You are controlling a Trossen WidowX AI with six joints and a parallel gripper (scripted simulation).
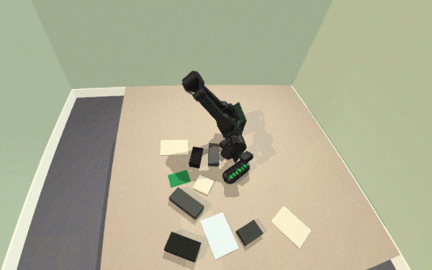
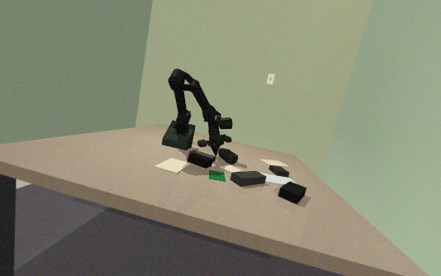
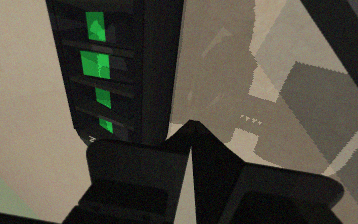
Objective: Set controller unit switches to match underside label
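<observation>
Dark grey controller unit with green-ended rocker switches (image 1: 236, 172) (image 2: 228, 156) (image 3: 157, 65) on the pinkish-tan bench (image 1: 332, 246) (image 2: 141, 186), switch side up, well in from the bench edges. Wrist view catches four green ends, the others out of frame.

Black gripper (image 1: 235, 159) (image 2: 215, 154) (image 3: 193, 125): closed, nothing in it, fingertips pointing down just beside one end of the unit; contact cannot be told.

In the top view, nearest neighbours lie left: a slim dark grey block (image 1: 213, 158), a black block (image 1: 196, 157), a small cream square (image 1: 203, 185) (image 2: 232, 169). A long dark grey block (image 1: 186, 203) (image 2: 248, 178) sits lower left. Room is wider on the unit's right, towards the bench's long edge; lower down that side, a flat cream rectangle (image 1: 291, 226) (image 2: 274, 163).
</observation>
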